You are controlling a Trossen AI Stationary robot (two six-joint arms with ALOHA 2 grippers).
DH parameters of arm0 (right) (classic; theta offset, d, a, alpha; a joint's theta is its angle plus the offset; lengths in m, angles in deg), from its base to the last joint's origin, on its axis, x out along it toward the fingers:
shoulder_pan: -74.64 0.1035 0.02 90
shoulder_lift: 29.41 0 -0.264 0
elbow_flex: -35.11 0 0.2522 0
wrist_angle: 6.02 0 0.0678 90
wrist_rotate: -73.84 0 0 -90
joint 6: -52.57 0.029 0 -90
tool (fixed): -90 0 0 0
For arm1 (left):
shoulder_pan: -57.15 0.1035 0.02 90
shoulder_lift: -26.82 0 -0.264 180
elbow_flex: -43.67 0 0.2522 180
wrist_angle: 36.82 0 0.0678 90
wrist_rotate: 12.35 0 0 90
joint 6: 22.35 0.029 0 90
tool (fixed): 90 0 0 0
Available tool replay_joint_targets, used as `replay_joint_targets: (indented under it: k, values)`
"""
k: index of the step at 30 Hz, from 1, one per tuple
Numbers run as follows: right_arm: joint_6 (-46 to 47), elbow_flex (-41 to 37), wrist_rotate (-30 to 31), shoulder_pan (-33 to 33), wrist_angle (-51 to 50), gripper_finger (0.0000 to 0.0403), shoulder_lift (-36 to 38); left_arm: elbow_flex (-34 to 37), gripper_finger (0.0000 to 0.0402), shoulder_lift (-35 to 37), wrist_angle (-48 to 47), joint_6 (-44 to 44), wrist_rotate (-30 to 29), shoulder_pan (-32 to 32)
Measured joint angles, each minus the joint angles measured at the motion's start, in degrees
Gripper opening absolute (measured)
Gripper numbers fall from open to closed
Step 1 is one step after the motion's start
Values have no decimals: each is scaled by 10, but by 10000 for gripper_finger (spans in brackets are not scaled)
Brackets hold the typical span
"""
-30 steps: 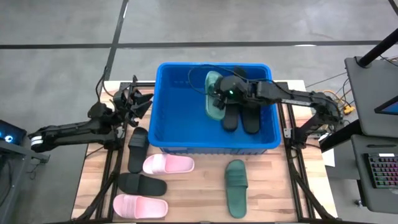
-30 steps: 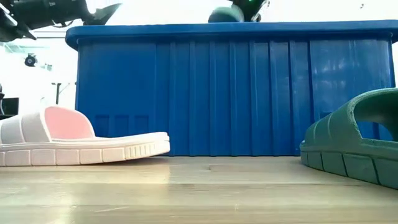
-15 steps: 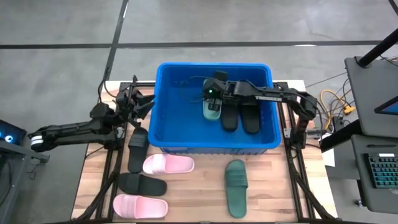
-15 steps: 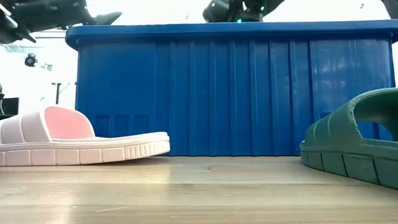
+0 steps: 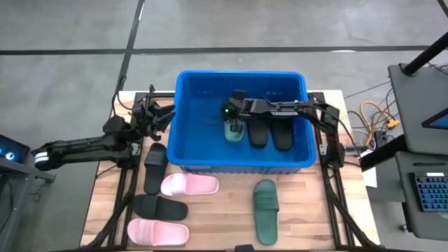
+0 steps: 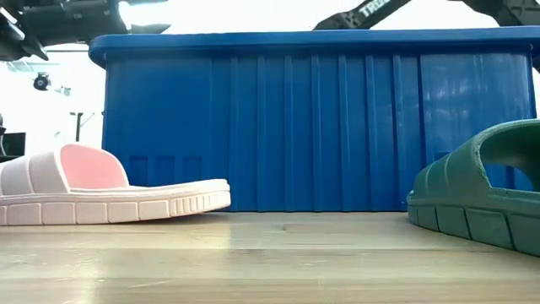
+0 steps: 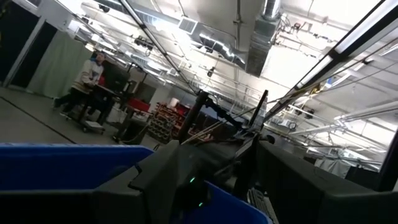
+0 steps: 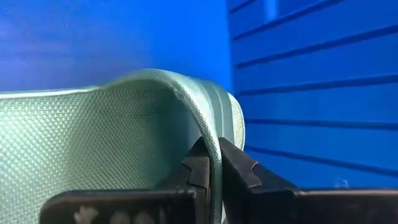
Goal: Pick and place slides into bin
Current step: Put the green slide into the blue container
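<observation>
One green slide (image 8: 124,137) strap pinched in right claw (image 8: 214,165).

Got a green slide (image 5: 234,130) by its strap, down inside the blue bin (image 5: 189,150) next to two black ones (image 5: 270,133). Two pink (image 5: 189,185), two black (image 5: 155,168) and one green (image 5: 266,211) lie flat on the desk in front.
</observation>
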Motion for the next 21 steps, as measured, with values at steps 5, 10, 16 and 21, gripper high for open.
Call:
replay_joint_targets:
  k: [5,10,16,21]
  values:
    - [-14,0,11,-7,6,12,-29,0,201,4,0,0,0,0]
    - [-20,0,10,-18,4,12,-42,0,201,6,-1,-1,1,0]
    - [-18,-2,-11,-28,-22,12,-27,2,201,9,0,0,1,0]
    - [-41,-3,-77,-32,-25,12,-9,2,201,8,-1,1,1,0]
